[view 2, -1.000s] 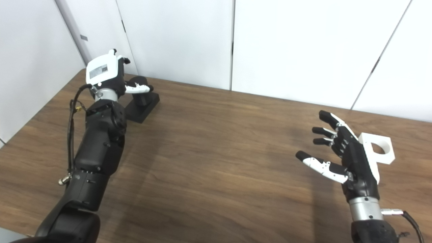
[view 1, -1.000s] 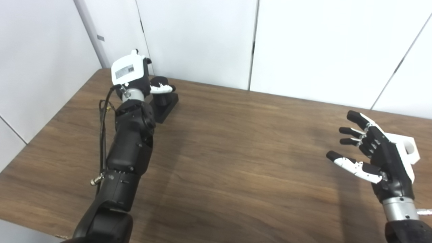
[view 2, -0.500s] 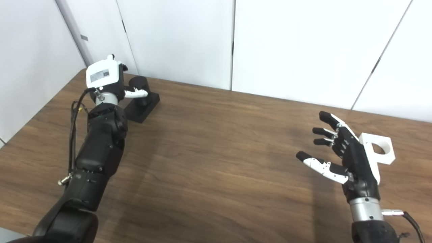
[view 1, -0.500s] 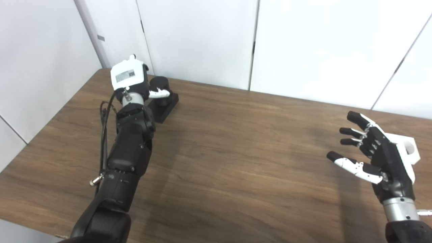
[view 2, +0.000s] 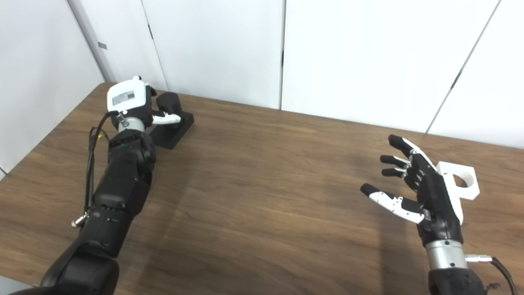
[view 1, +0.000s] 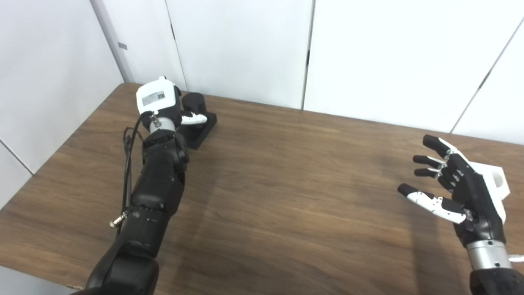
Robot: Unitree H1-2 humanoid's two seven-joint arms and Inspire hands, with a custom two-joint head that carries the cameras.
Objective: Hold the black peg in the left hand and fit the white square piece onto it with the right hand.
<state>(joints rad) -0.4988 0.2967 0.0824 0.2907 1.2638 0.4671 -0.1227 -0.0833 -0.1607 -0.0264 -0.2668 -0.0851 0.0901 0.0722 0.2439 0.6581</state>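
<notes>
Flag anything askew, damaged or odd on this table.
Nothing stands out. The black peg stands upright on its base beside the left hand; the white square piece lies flat behind the open right hand.

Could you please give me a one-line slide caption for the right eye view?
Left hand at the black peg; open right hand beside the white square piece.

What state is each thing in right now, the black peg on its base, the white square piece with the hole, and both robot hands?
Black peg on its square black base: upright on the table's far left corner, not lifted.
White square piece with a round hole: lying flat on the table, partly hidden behind the right hand, unheld.
Left hand: at the peg, thumb across its front; grip cannot be confirmed.
Right hand: open, fingers spread, holding nothing.
Brown wooden table: bearing both pieces.
</notes>
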